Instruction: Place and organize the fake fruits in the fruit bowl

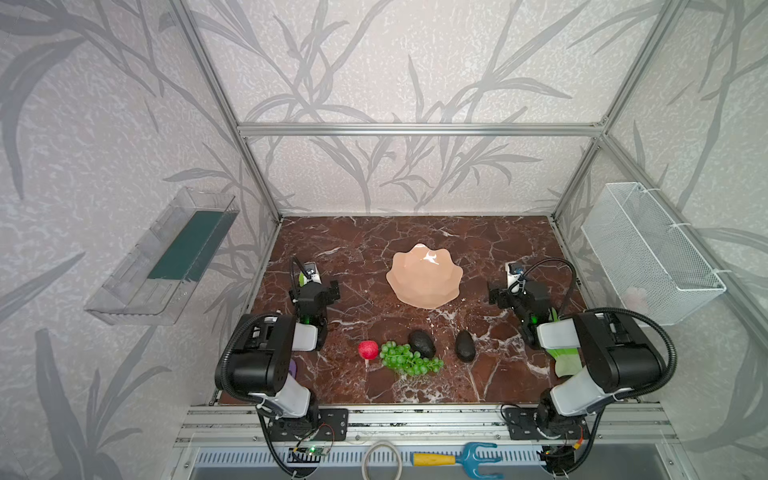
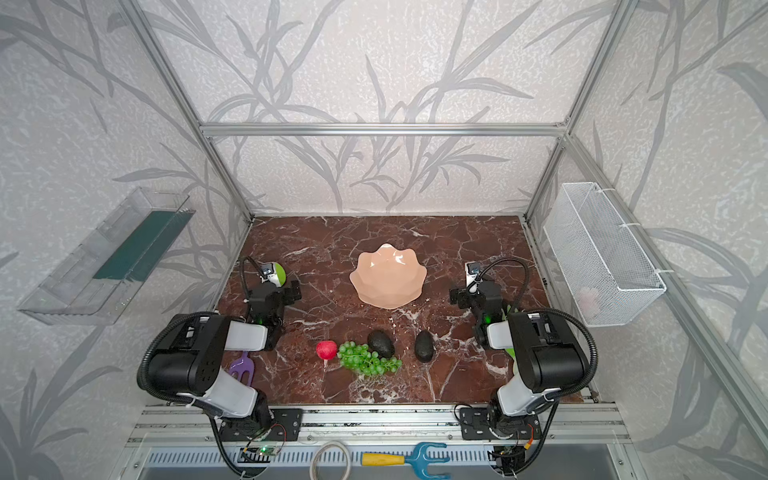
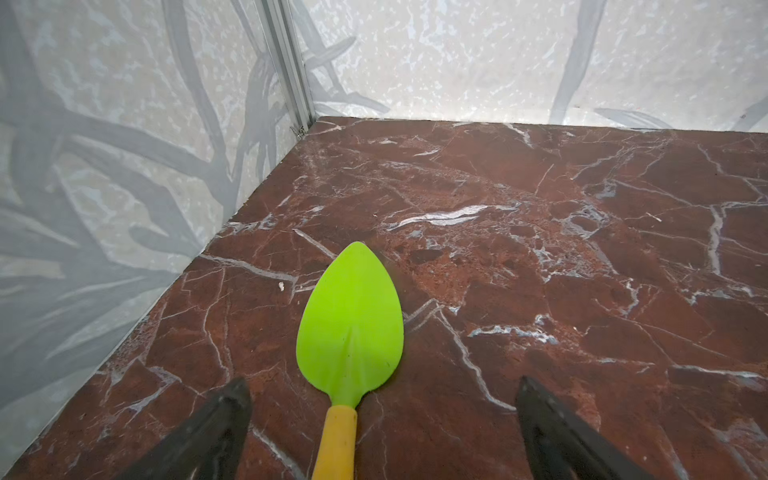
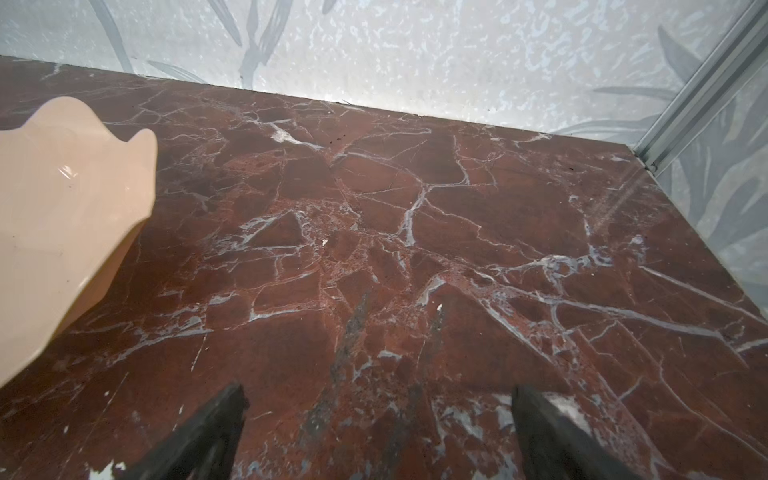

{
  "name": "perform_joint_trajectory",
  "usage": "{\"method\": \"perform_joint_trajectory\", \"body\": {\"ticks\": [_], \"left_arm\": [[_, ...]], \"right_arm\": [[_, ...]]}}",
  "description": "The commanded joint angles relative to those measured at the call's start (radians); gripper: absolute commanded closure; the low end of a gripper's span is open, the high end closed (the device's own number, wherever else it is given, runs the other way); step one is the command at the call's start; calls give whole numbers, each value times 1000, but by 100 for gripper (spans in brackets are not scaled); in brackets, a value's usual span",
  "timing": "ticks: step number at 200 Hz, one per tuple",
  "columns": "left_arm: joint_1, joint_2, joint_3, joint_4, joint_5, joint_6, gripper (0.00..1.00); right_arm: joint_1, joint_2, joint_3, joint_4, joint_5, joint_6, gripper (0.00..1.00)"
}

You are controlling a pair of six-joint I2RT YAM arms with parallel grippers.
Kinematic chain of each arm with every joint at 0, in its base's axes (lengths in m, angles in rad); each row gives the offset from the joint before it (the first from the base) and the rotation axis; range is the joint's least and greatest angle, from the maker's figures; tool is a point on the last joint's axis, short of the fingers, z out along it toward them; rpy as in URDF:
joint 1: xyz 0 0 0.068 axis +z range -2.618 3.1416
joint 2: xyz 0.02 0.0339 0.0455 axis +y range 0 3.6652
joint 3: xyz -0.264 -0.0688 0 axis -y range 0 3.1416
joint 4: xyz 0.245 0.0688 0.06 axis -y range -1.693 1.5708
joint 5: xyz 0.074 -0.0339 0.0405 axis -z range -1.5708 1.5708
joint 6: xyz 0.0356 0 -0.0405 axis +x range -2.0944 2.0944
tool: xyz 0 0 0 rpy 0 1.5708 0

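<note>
- The fruit bowl (image 1: 424, 278) stands upright near the middle of the marble table (image 1: 332, 245) and shows whole in both top views. The right wrist view catches only part of its wavy rim and outer wall, and the left wrist view does not take it in.
- Only the top views show the fruit. The red fruit (image 1: 368, 349) lies just beside the grapes (image 1: 409, 360). One avocado (image 1: 422, 344) touches the far side of the bunch, and the second avocado (image 1: 465, 345) lies a little apart to the right.
- All four lie on the table in a row between the bowl and the arm bases, well apart from the bowl.
- The left gripper (image 3: 383, 388) shows its jaws spread wide in the left wrist view, holding nothing.
- A green spade (image 3: 351, 320) with a yellow handle lies flat on the marble between the two fingers, apart from both. In both top views only a sliver of its blade shows past the wrist.
- The right gripper (image 4: 379, 395) also has its jaws wide apart and empty, over bare marble, with the bowl off to one side.
- A purple tool (image 2: 243, 368) shows plainly beside the left arm in a top view.
- A green glove (image 1: 565, 359) shows under the right arm in a top view.
</note>
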Motion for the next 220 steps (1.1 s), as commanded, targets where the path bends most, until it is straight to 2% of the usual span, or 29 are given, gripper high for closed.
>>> {"method": "perform_joint_trajectory", "body": {"ticks": [1, 220], "left_arm": [[3, -1, 11, 29, -12, 2, 1], [7, -10, 14, 22, -8, 4, 1]], "right_arm": [[4, -15, 16, 10, 8, -4, 1], [4, -18, 12, 15, 14, -3, 1]]}}
